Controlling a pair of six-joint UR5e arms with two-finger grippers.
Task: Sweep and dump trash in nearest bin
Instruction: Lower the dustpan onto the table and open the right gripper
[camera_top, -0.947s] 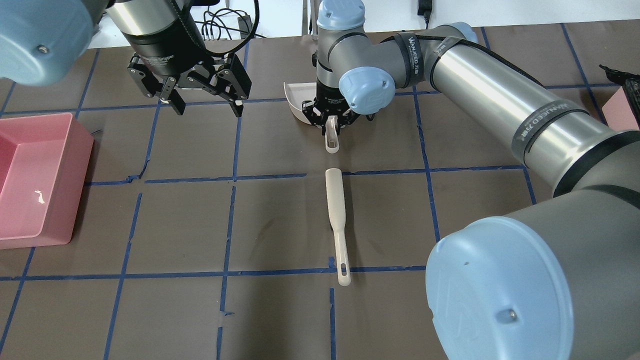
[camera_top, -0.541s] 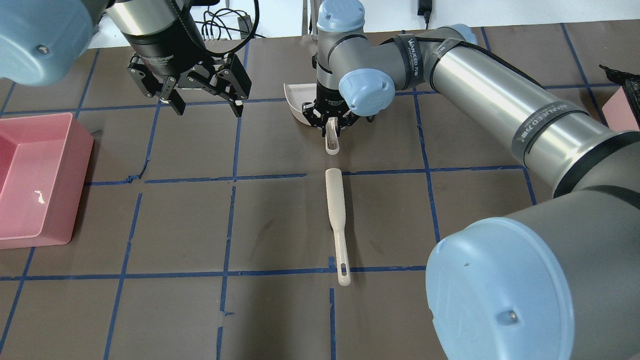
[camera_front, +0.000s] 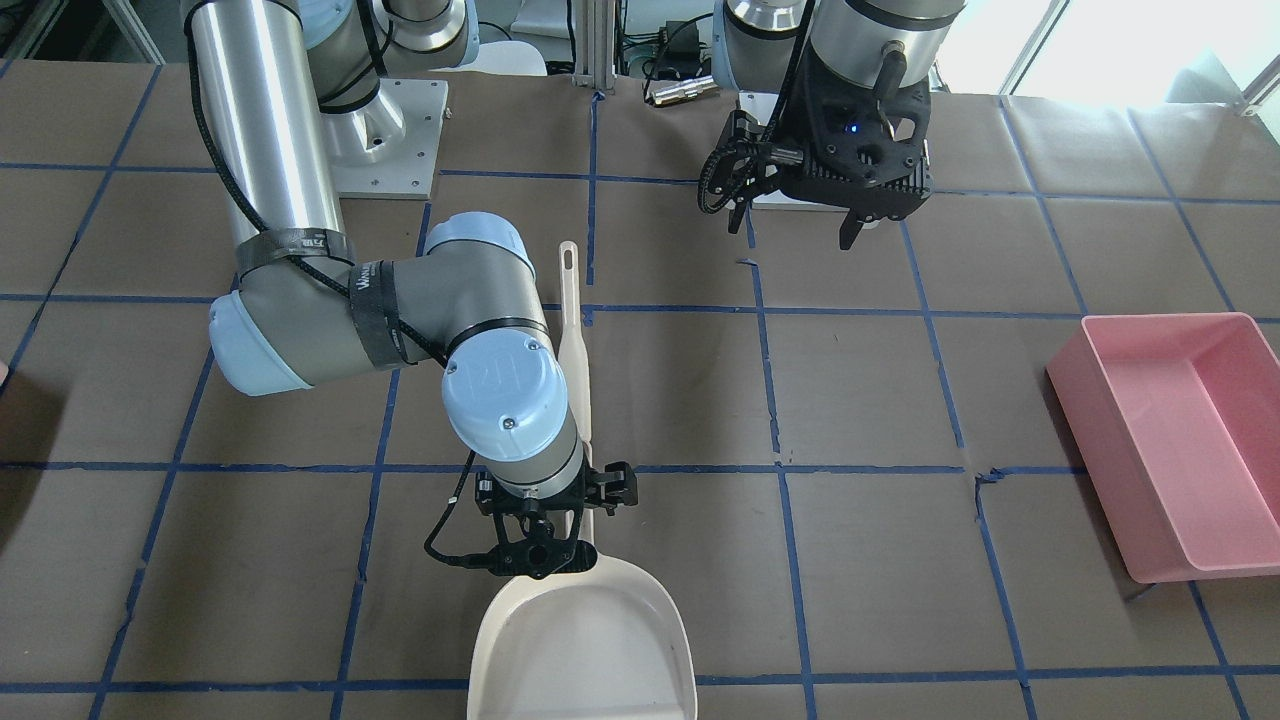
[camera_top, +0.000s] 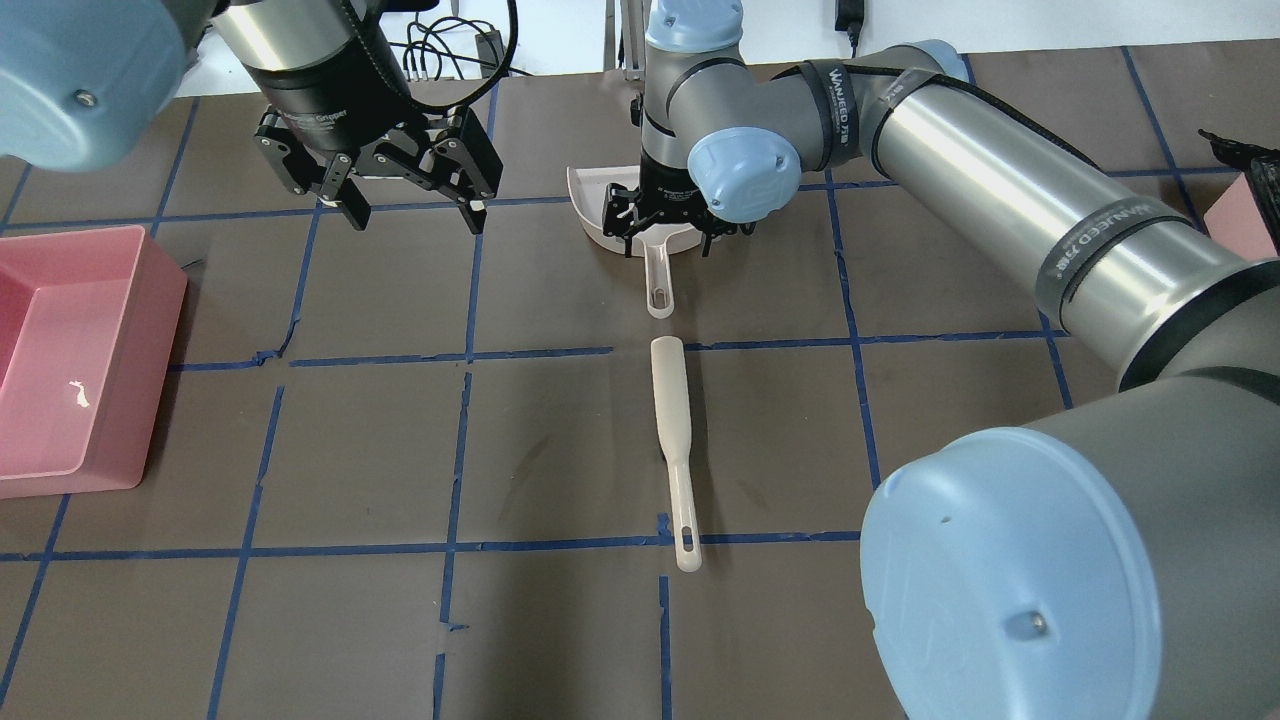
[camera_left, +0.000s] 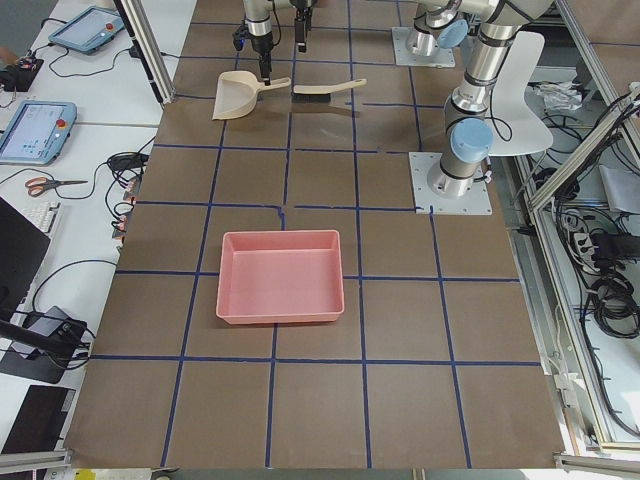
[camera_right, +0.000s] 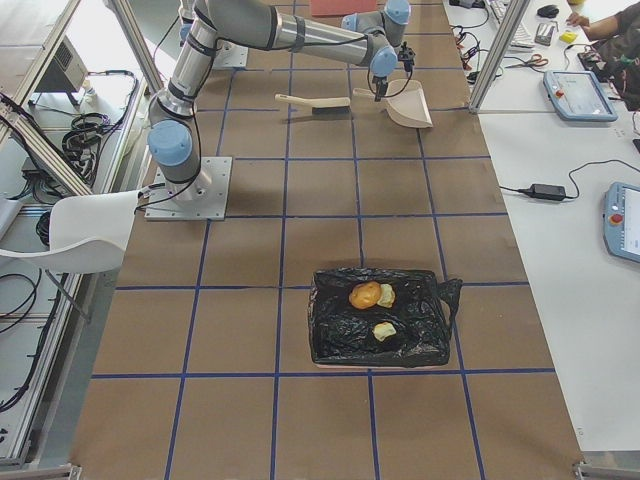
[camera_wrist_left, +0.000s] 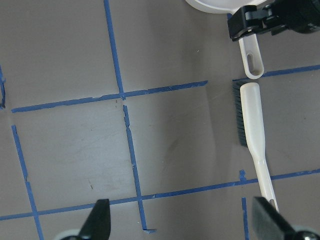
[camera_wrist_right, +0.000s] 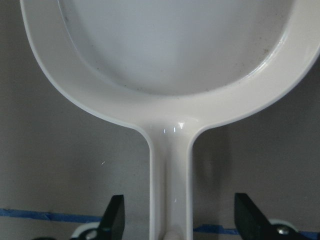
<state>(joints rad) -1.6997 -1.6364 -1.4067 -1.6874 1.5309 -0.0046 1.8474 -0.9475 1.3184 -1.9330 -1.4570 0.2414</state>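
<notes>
Trash (camera_right: 365, 295), a brown oval lump and two pale foam chunks, lies on a black plastic sheet (camera_right: 425, 345) far from my right pincer (camera_wrist_right: 180, 217), spread astride the handle of the cream plastic dustpan (camera_wrist_right: 165, 50); my left pincer (camera_top: 417, 215) gapes too.

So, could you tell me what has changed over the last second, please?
The right gripper opened, letting go of the dustpan handle; its jaws stand open astride it. The dustpan's handle sank a little; the brush, left gripper and pink tray stayed put.
</notes>
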